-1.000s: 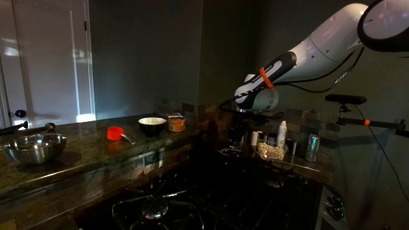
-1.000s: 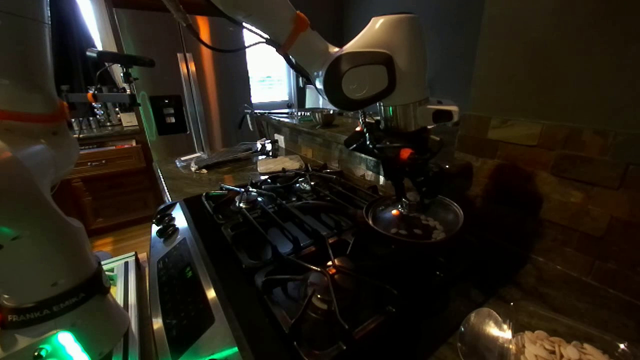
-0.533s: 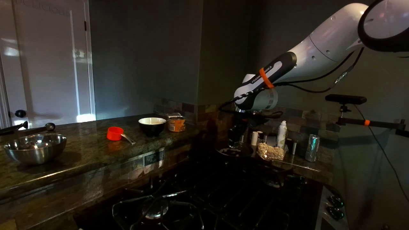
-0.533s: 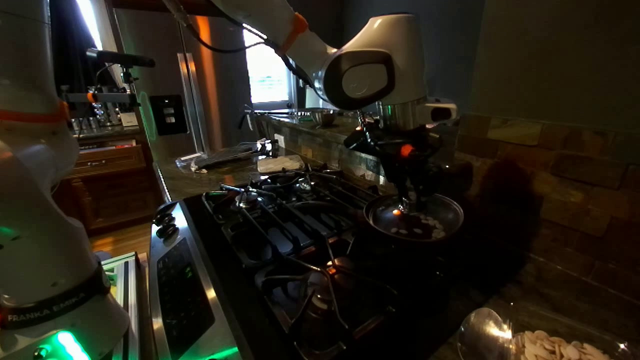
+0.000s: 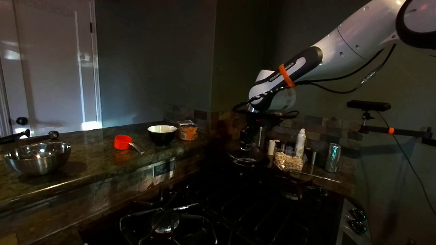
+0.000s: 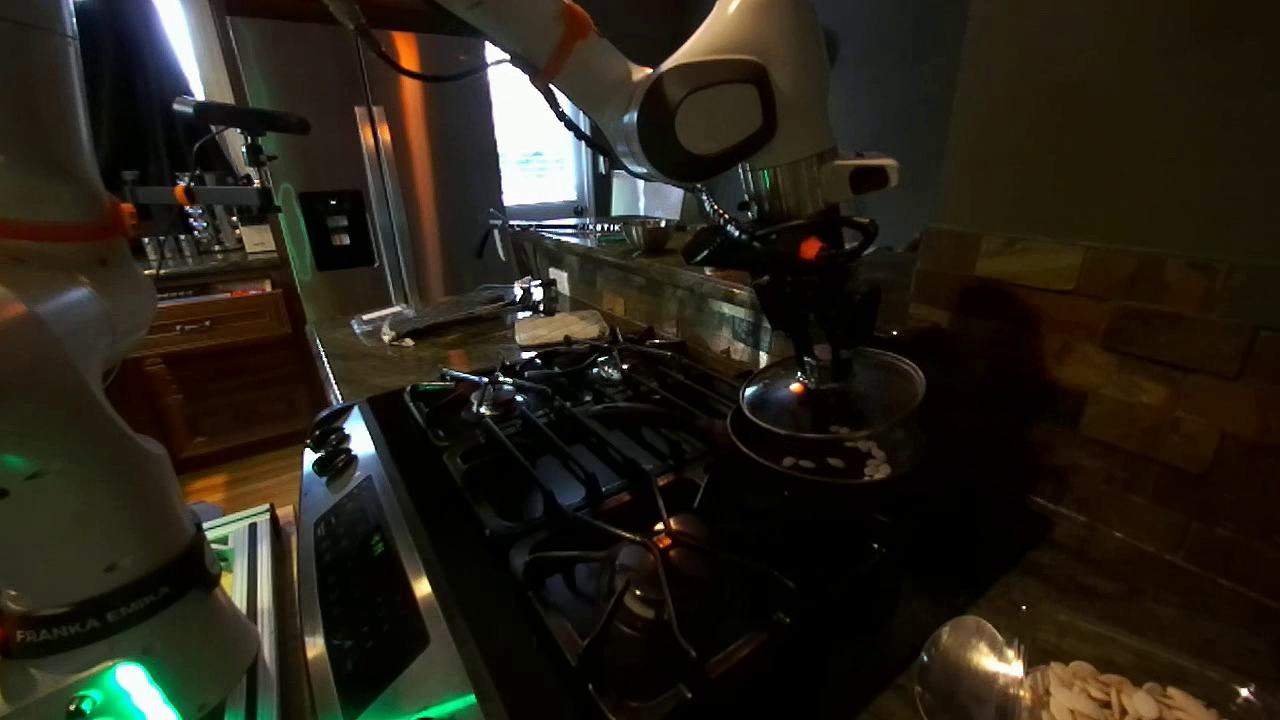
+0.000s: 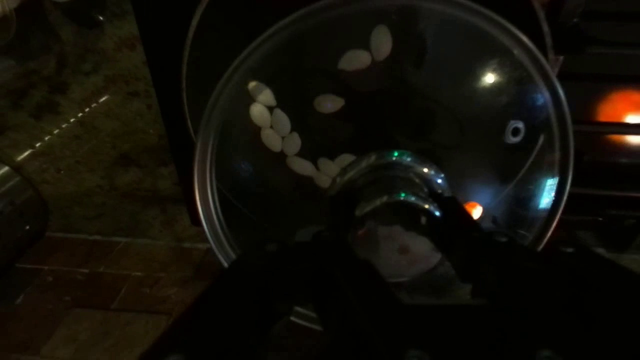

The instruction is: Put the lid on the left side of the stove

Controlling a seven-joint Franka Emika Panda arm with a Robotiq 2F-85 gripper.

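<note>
1. Lid (image 6: pixel 850 402): clear round disc with a metal rim, raised above the pan; a gap shows between the two rims on the near side in an exterior view. Contact elsewhere cannot be told.
2. Knob (image 7: pixel 397 245): central grip of the lid, set between two dark fingers (image 7: pixel 459 242) in the wrist view.
3. Gripper (image 6: pixel 824 369): directed downward, its jaws narrowed on the knob, thereby holding the lid.
4. Pan (image 6: pixel 772 450): dark and shallow, beneath the lid and slightly offset from it. Pale flat pieces (image 6: pixel 876 462) lie inside; the wrist view shows several through the lid.
5. Stove (image 6: pixel 455 560): black cooktop with dark grates, bearing the pan near the tiled wall (image 6: pixel 1140 400).
6. Clear container (image 5: pixel 288 161): filled with similar pale pieces; a white spray can (image 5: pixel 301 143) and a silvery can (image 5: pixel 333 157) stand near it.
7. Raised counter (image 5: pixel 93 170): carries, well apart from the lid, a steel bowl (image 5: pixel 37 159), a red measuring cup (image 5: pixel 122 142), a dark bowl (image 5: pixel 162 136) and an orange-labelled container (image 5: pixel 188 132).
</note>
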